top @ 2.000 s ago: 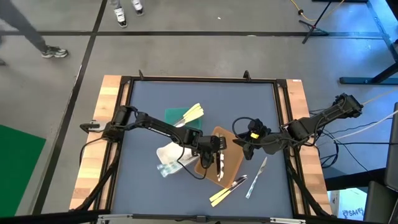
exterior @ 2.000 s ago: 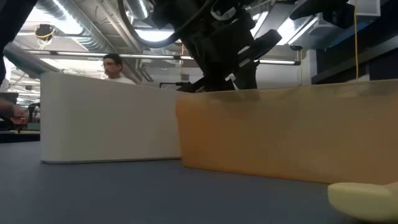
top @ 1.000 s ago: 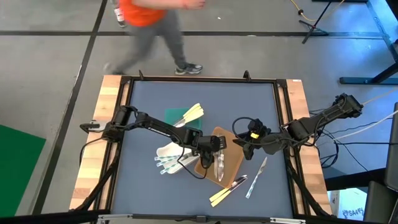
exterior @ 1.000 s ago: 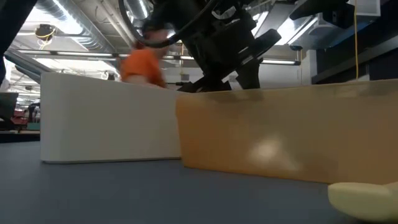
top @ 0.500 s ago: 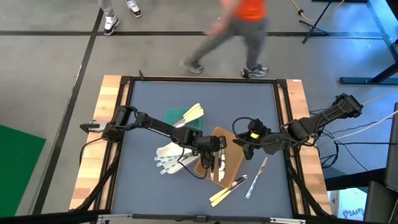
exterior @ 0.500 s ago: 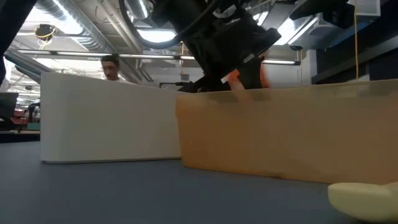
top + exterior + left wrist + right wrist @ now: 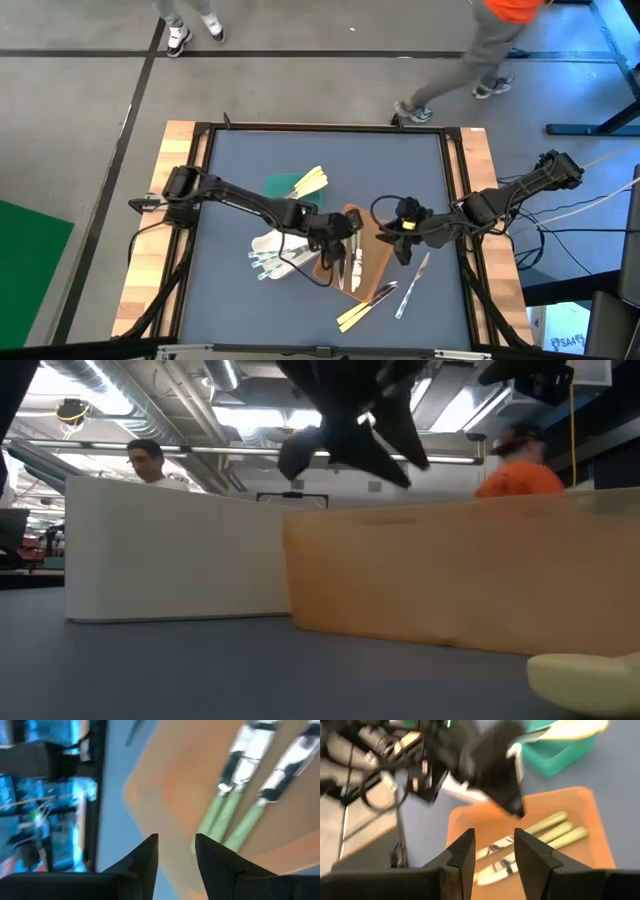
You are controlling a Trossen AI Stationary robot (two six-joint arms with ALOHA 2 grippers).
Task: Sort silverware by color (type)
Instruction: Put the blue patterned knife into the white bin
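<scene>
The left gripper (image 7: 343, 262) hangs empty, fingers slightly apart, over the brown tray (image 7: 375, 262) holding olive-green-handled utensils (image 7: 235, 815), while the right gripper (image 7: 396, 243), also slightly parted and empty, waits at the tray's 2 o'clock, loose utensils (image 7: 412, 285) lying at 5 o'clock.

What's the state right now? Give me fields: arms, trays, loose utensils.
left gripper: over the brown tray, jaws open, empty
right gripper: at the brown tray's right edge, jaws open, empty
brown tray: holds green-handled utensils
green tray: holds cream utensils
white tray: holds clear utensils
loose on table: clear utensil; cream pair
</scene>
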